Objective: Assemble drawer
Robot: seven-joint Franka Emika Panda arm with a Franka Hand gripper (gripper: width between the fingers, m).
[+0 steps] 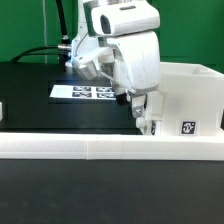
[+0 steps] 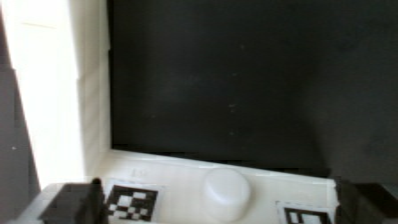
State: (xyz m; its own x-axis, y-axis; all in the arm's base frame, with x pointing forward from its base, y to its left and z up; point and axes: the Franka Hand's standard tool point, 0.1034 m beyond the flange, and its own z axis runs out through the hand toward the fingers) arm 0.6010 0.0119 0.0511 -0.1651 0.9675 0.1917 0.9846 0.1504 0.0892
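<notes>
The white casing [image 1: 192, 98] stands at the exterior view's right with a tag low on its front. My gripper [image 1: 145, 118] hangs right beside its left edge, fingers pointing down at the table. In the wrist view a tray's white front [image 2: 178, 185] with an oval knob [image 2: 226, 186] and two tags lies between my fingertips. My gripper [image 2: 217, 208] has its jaws wide apart, one dark finger [image 2: 75, 205] at each end of that front. I cannot tell if they touch it. A white wall [image 2: 54, 90] runs along one side. The second tray is out of view.
The long low white bar [image 1: 100, 148] crosses the front of the table, just in front of my gripper and the casing. The marker board [image 1: 85, 92] lies flat on the black table behind my gripper. Black cables hang at the back.
</notes>
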